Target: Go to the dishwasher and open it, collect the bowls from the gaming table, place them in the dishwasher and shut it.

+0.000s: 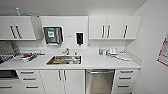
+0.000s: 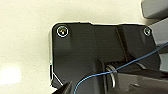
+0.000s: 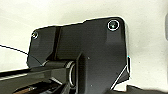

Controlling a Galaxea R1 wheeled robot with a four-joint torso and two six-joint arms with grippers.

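Dishwasher [image 1: 99,81]: sat low and right of centre in the head view, steel front shut, bar handle across its top edge, tucked under the white counter [image 1: 105,62] between cabinet doors and a drawer stack.
Reason for that spot: probably plumbing, close beside the sink.
Sink [image 1: 64,60]: centre frame, sunk in the counter, faucet behind; held a jumble of brownish and pale items, too blurred to name.
Dish rack [image 1: 27,57]: left of the sink on the counter; carried something red and something white, details unclear.
Counter clutter [image 1: 113,53]: pale items bunched at the right, pushed back toward the wall, likely to keep the front edge free.
Wall fittings: towel dispenser [image 1: 53,35] and dark soap dispenser [image 1: 79,38] hung above the sink, handy for wet hands.
Grippers: finger state impossible to tell, left or right.
Stage, as a judgement: faced the kitchenette, door not yet opened.
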